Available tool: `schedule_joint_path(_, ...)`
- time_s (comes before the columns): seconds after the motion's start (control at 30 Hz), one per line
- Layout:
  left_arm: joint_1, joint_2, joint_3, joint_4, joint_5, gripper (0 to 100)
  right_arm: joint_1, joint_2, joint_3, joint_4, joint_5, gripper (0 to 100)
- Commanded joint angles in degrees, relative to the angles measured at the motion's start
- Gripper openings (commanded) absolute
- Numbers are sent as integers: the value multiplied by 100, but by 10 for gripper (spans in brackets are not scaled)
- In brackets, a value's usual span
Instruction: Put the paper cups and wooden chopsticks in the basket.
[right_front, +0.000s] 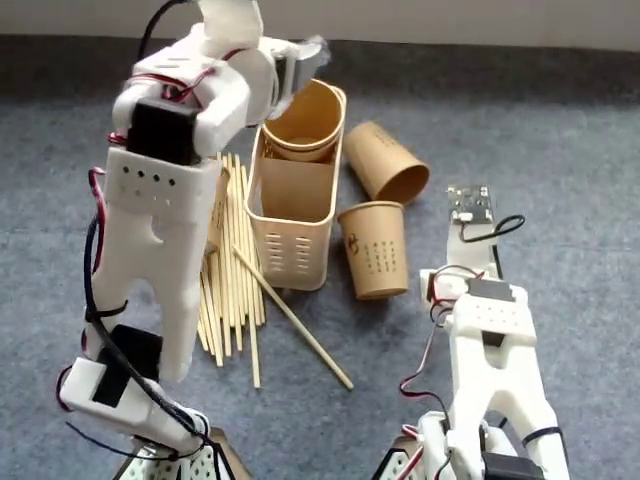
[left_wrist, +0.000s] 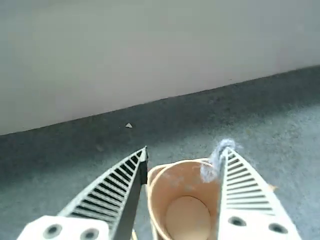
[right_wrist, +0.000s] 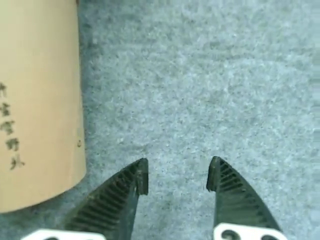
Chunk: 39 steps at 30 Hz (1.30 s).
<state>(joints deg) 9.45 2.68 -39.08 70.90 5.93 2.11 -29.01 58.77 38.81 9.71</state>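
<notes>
A beige slatted basket (right_front: 290, 225) stands mid-table with a paper cup (right_front: 305, 120) sitting upright in its far end. My left gripper (right_front: 300, 68) hovers open just above that cup; in the left wrist view the cup (left_wrist: 182, 205) lies between the spread fingers (left_wrist: 125, 185) of the gripper (left_wrist: 182, 160). Two more paper cups lie right of the basket, one farther back (right_front: 387, 162) and one nearer (right_front: 376, 252). Wooden chopsticks (right_front: 230, 270) are piled left of the basket, and one stick (right_front: 300, 325) lies diagonally in front. My right gripper (right_front: 468, 205) (right_wrist: 177, 175) is open over bare carpet beside the nearer cup (right_wrist: 40, 100).
Everything rests on grey carpet (right_front: 560, 150). A pale wall (left_wrist: 150, 50) runs along the far edge. The left arm's white body (right_front: 160, 230) stretches over the chopstick pile. There is open carpet on the right side.
</notes>
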Motion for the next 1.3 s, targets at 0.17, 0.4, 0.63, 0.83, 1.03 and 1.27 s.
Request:
schedule_joint_path(0.17,-2396,-259,180,-26,-53,221,215,84,-2844,796,-800,193)
schedule_joint_path(0.4,-2633,1358,673,-607,-18,221,-295,1930,-4330,787,-2295,193)
schedule_joint_path(0.63,-2589,2774,-374,-879,-18,221,-822,3512,-5235,1077,-2734,193)
schedule_joint_path(0.83,-2422,3855,-1543,-404,-18,221,-813,4215,-6000,1095,-2708,193)
schedule_joint_path(1.03,-2185,4866,-2519,-176,-18,221,-637,4804,-6624,1095,-2708,193)
schedule_joint_path(1.27,-2114,5156,-3714,1811,-35,221,-409,5191,-6651,1095,-2708,193)
